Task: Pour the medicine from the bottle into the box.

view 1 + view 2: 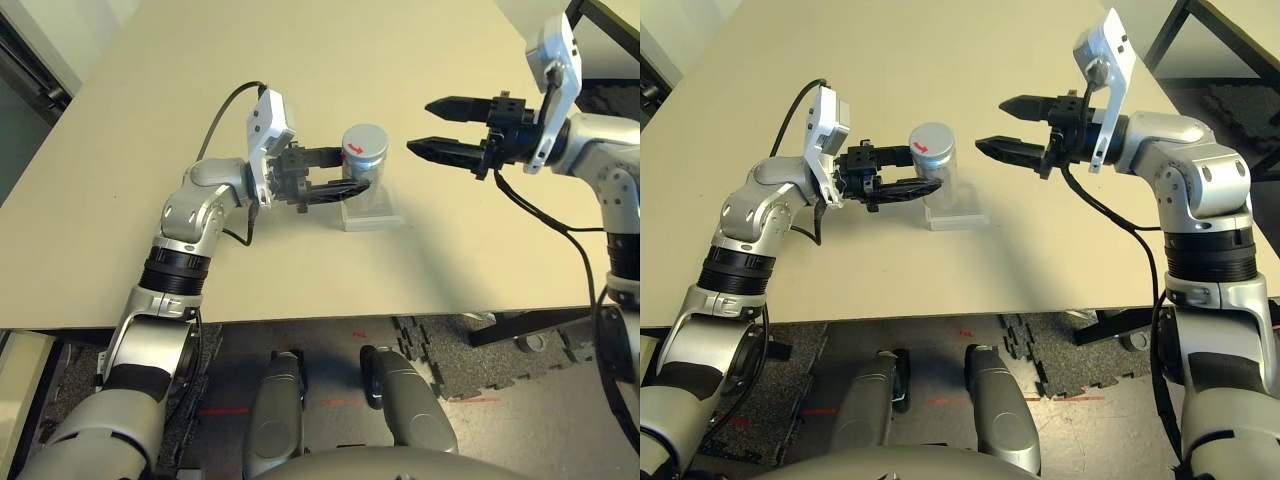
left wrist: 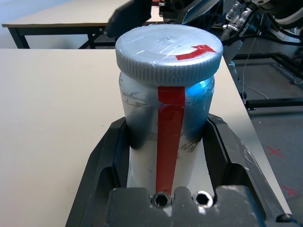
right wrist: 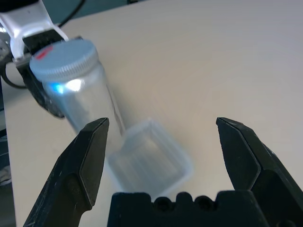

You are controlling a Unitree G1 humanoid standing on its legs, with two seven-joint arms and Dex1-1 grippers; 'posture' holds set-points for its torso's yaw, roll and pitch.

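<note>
Bottle (image 1: pixel 364 160) capped, upright in shut left claw (image 1: pixel 345 172) — box (image 1: pixel 372 214) beside; right claw (image 1: pixel 425 125) wide open, empty.

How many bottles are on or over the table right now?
1: the bottle, capped and upright, clamped in the left gripper above the box near the table's middle. Nothing suggests another is hidden.

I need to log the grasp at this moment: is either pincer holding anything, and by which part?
The left pincer holds the bottle by its body, below the cap. The right pincer is open and holds nothing.
</note>
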